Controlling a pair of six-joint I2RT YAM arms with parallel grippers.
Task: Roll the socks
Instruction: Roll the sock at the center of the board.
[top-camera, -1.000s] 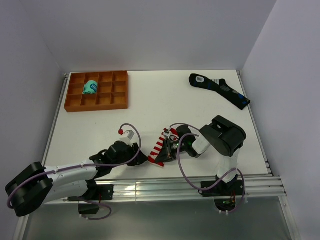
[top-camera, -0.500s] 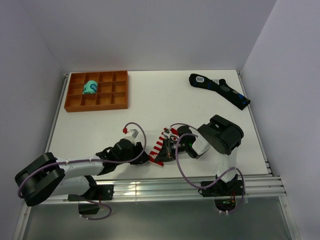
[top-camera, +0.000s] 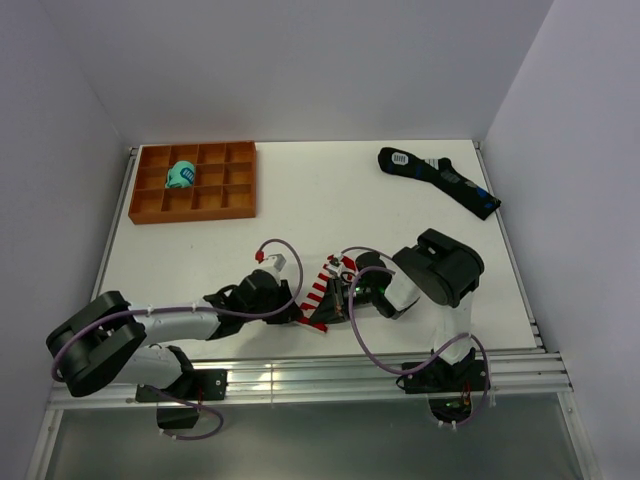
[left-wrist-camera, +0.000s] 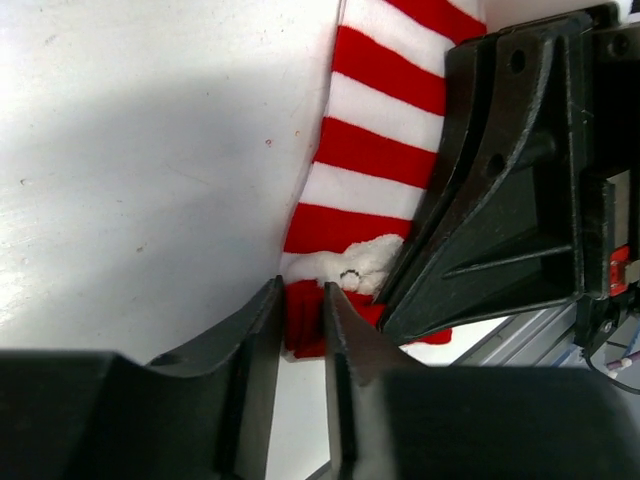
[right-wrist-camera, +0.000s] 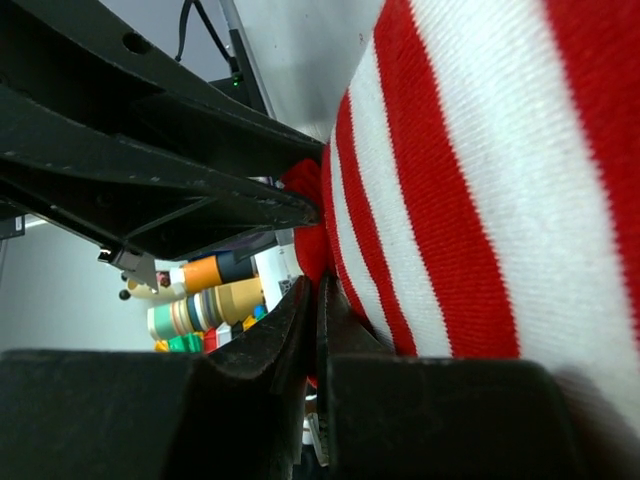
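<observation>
The red and white striped socks (top-camera: 317, 292) lie flat near the table's front edge, between my two grippers. My left gripper (top-camera: 296, 314) is at their near red end. In the left wrist view (left-wrist-camera: 301, 290) its jaws are closing on that red end of the socks (left-wrist-camera: 370, 160). My right gripper (top-camera: 337, 299) lies against the socks' right edge. In the right wrist view (right-wrist-camera: 313, 285) its jaws are almost together, pinching the edge of the striped fabric (right-wrist-camera: 480, 200). The right gripper's black body (left-wrist-camera: 500, 200) covers part of the socks.
An orange compartment tray (top-camera: 195, 205) at the back left holds a teal sock bundle (top-camera: 181, 175). A long black sock (top-camera: 440, 180) lies at the back right. An aluminium rail (top-camera: 330, 375) runs along the front edge.
My left arm has reached to the right and its gripper has arrived at the socks' near red end. The right gripper and the socks have hardly moved.
</observation>
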